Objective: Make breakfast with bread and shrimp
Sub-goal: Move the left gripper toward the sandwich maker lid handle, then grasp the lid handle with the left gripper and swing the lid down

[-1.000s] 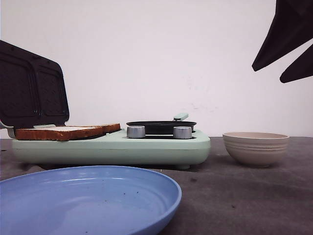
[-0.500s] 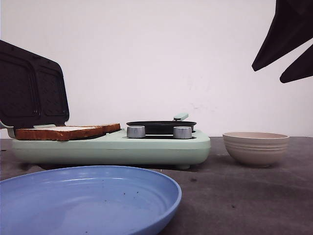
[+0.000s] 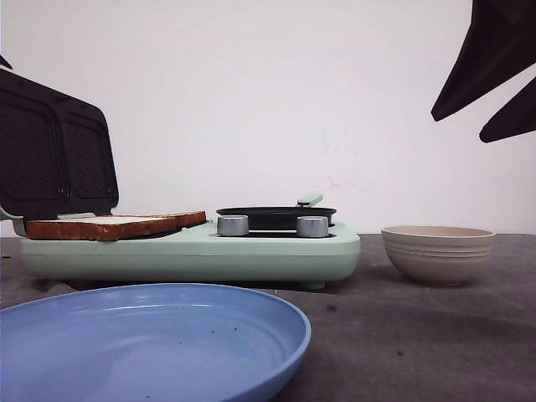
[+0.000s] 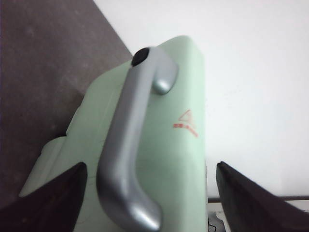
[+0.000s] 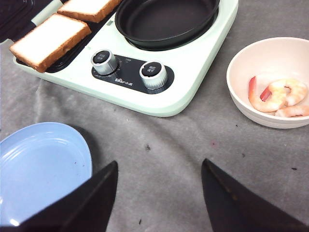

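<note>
Two bread slices lie side by side on the dark grill plate of the mint-green breakfast maker; in the front view they show edge-on. Pink shrimp lie in a beige bowl. My left gripper is open and empty, with its fingers either side of the silver handle on the raised lid. I cannot tell whether the fingers touch the handle. My right gripper is open and empty, high above the table between the plate and the bowl; it also shows in the front view.
A blue plate sits at the front left, also in the right wrist view. A black pan sits in the maker's right half, behind two silver knobs. Grey cloth covers the table.
A small dark tip of my left gripper has come into the front view at the left edge, just above the lid. The right arm, bread and lid have not moved.
</note>
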`<control>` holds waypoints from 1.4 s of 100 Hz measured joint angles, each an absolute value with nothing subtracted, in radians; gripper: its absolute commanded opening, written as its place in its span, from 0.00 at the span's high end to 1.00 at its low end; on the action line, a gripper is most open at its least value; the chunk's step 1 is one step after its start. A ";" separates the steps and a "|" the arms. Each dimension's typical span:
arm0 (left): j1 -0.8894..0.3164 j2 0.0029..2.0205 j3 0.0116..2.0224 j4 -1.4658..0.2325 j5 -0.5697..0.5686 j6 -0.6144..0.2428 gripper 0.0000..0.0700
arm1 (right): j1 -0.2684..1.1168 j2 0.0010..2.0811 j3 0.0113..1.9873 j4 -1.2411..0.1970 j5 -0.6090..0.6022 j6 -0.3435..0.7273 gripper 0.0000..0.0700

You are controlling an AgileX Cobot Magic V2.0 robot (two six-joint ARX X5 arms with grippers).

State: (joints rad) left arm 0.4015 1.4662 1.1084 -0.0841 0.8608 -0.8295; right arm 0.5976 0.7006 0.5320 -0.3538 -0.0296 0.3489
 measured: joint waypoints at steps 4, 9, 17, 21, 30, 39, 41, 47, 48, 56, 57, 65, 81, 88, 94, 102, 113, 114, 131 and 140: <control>0.401 1.470 1.108 -0.083 0.861 -0.830 0.49 | 0.598 0.701 0.532 -0.354 -0.030 0.349 0.53; 0.401 1.472 1.108 -0.083 0.861 -0.830 0.56 | 0.598 0.701 0.532 -0.354 -0.030 0.349 0.53; 0.401 1.472 1.108 -0.075 0.861 -0.830 0.57 | 0.598 0.701 0.532 -0.354 -0.030 0.349 0.53; 0.401 1.472 1.108 -0.070 0.861 -0.830 0.58 | 0.598 0.701 0.532 -0.354 -0.030 0.349 0.53; 0.401 1.472 1.108 -0.067 0.860 -0.830 0.65 | 0.598 0.701 0.532 -0.354 -0.029 0.349 0.53; 0.401 1.475 1.108 -0.070 0.859 -0.830 0.68 | 0.598 0.701 0.532 -0.354 -0.029 0.349 0.53; 0.401 1.475 1.108 -0.071 0.859 -0.830 0.68 | 0.598 0.701 0.532 -0.354 -0.029 0.349 0.53; 0.400 1.477 1.108 -0.071 0.857 -0.830 0.69 | 0.598 0.701 0.532 -0.354 -0.029 0.349 0.53; 0.400 1.478 1.108 -0.070 0.857 -0.830 0.69 | 0.598 0.701 0.532 -0.354 -0.029 0.349 0.53; 0.395 1.484 1.108 -0.070 0.855 -0.829 0.75 | 0.598 0.701 0.532 -0.354 -0.029 0.349 0.53; 0.394 1.485 1.108 -0.070 0.855 -0.829 0.75 | 0.598 0.701 0.532 -0.354 -0.029 0.349 0.53; 0.387 1.490 1.108 -0.069 0.852 -0.829 0.81 | 0.598 0.701 0.532 -0.354 -0.029 0.349 0.53; 0.380 1.492 1.108 -0.070 0.853 -0.828 0.99 | 0.598 0.701 0.532 -0.354 -0.029 0.353 0.53; 0.379 1.492 1.108 -0.070 0.855 -0.838 0.99 | 0.598 0.701 0.532 -0.354 -0.029 0.356 0.53; 0.379 1.492 1.108 -0.070 0.855 -0.838 0.99 | 0.598 0.701 0.532 -0.354 -0.029 0.357 0.53; 0.376 1.492 1.108 -0.070 0.855 -0.838 0.99 | 0.598 0.701 0.532 -0.354 -0.029 0.357 0.53; 0.364 1.492 1.110 -0.070 0.855 -0.831 0.99 | 0.598 0.701 0.532 -0.354 -0.029 0.364 0.53; 0.362 1.491 1.110 -0.070 0.855 -0.830 0.99 | 0.598 0.701 0.532 -0.354 -0.029 0.365 0.53; 0.307 1.487 1.119 -0.063 0.861 -0.797 0.99 | 0.598 0.701 0.532 -0.354 -0.029 0.369 0.53; 0.265 1.485 1.122 -0.061 0.864 -0.775 0.99 | 0.598 0.701 0.532 -0.354 -0.029 0.371 0.53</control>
State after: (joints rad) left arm 0.2646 1.4853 1.1221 -0.0608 0.8639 -0.7746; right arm 0.5976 0.7006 0.5320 -0.3538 -0.0292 0.3714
